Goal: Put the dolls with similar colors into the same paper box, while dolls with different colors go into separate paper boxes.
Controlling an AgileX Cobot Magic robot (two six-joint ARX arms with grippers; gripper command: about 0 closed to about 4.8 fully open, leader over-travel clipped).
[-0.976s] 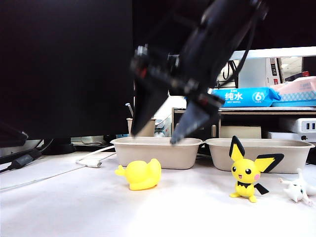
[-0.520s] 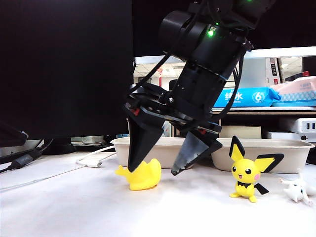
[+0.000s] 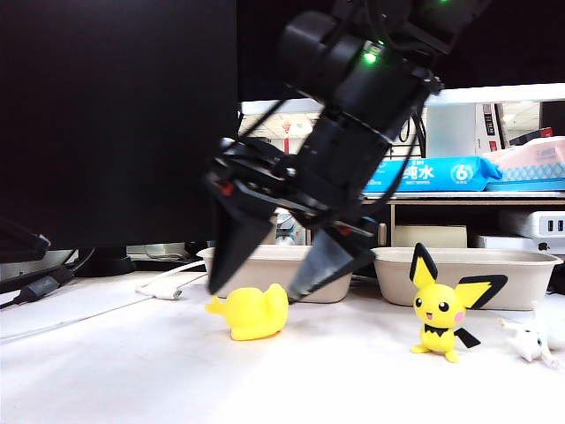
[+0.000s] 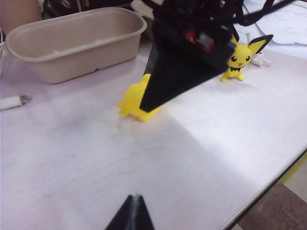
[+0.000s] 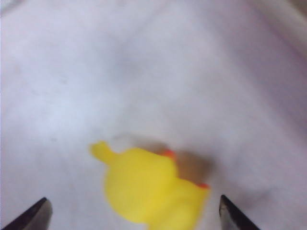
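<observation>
The plain yellow duck-like doll [image 3: 253,315] lies on the white table in front of the left paper box [image 3: 281,262]. My right gripper [image 3: 256,294] hangs just over it, open, one finger on each side. In the right wrist view the duck [image 5: 148,189] sits between the spread fingertips [image 5: 36,215], untouched. The yellow black-eared doll [image 3: 444,306] and the small white cat-like doll [image 3: 532,342] stand in front of the right paper box [image 3: 503,269]. My left gripper [image 4: 134,203] is shut and empty, low over the table's near side, away from the duck [image 4: 132,100] and the paper box [image 4: 72,43].
A big black monitor [image 3: 115,115] fills the back left, with a white cable [image 3: 159,290] lying by its foot. A shelf behind the boxes carries a blue pack of wet wipes [image 3: 433,174]. The table's edge [image 4: 268,187] runs close to the left gripper.
The right gripper has come down from above the left box to the duck and shifted a little left, its jaws spread wide. The left gripper and the dolls have not moved.
</observation>
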